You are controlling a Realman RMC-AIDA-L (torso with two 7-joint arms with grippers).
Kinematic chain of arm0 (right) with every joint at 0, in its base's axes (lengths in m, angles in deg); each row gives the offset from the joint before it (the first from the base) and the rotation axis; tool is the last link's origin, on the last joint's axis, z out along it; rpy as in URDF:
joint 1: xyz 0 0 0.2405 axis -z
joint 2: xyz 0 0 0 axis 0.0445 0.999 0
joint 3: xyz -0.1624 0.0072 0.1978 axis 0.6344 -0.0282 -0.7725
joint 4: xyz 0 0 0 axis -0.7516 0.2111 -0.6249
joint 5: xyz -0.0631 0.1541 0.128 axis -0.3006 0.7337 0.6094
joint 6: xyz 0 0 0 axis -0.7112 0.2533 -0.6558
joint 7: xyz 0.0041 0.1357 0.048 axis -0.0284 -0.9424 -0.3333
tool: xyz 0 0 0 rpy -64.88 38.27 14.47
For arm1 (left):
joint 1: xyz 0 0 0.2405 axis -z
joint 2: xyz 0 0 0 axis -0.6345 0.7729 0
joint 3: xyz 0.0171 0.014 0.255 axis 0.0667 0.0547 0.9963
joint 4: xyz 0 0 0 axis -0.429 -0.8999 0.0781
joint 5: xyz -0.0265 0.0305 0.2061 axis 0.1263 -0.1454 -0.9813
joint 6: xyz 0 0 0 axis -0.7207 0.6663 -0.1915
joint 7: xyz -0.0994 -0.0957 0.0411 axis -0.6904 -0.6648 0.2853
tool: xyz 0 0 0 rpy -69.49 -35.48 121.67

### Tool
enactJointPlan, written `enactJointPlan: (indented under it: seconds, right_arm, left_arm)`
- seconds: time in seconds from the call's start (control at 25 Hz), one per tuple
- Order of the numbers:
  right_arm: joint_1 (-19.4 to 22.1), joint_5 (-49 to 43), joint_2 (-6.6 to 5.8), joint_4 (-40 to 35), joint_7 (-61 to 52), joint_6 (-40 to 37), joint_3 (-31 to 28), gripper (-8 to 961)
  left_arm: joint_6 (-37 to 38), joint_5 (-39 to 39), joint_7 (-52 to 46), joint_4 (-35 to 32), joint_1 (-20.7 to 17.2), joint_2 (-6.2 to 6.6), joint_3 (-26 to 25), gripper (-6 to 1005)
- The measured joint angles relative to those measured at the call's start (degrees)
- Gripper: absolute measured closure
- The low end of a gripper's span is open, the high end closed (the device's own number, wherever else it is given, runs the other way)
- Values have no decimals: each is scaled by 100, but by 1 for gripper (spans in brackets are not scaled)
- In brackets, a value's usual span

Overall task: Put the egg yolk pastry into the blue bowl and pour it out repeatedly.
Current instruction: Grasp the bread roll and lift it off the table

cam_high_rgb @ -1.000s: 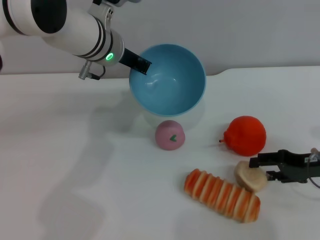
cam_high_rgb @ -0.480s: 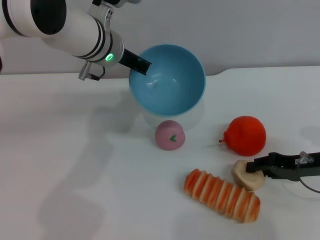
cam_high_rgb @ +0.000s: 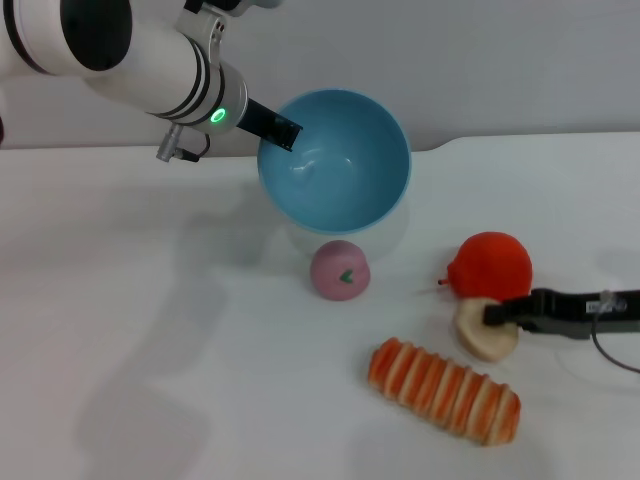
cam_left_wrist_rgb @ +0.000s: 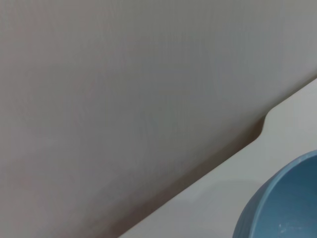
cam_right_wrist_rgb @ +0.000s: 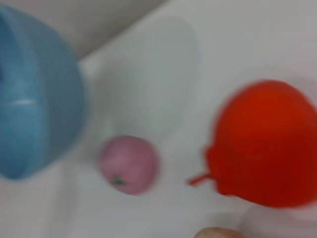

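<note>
The blue bowl (cam_high_rgb: 345, 170) hangs tilted above the back of the table, its opening facing forward, and nothing lies inside it. My left gripper (cam_high_rgb: 283, 132) is shut on the bowl's left rim, with one dark finger inside. The bowl's edge (cam_left_wrist_rgb: 287, 203) also shows in the left wrist view. At the right, the egg yolk pastry (cam_high_rgb: 476, 334) is just in front of the orange fruit (cam_high_rgb: 492, 264). My right gripper (cam_high_rgb: 497, 313) reaches in from the right edge and is closing on the pastry. Only a sliver of the pastry (cam_right_wrist_rgb: 218, 233) shows in the right wrist view.
A pink bun with a green mark (cam_high_rgb: 340, 270) lies below the bowl. A long orange-and-cream striped bread (cam_high_rgb: 443, 390) lies at the front right, close to the pastry. The white table (cam_high_rgb: 150, 330) ends at a grey wall behind.
My right gripper closed further on the pastry and moved it back and left, toward the orange fruit. The left arm and the bowl have not moved.
</note>
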Motion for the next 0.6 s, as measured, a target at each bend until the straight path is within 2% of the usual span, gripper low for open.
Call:
enactJointPlan:
  seconds: [0.32, 0.6]
  right_arm:
    - [102, 650, 24, -966, 142, -960, 5, 794]
    - [-5, 1487, -60, -1563, 217, -1349, 40, 827]
  left_arm:
    - [3, -2, -3, 0, -9, 0, 0, 999]
    - [-58, 78, -10, 13, -25, -8, 136, 1000]
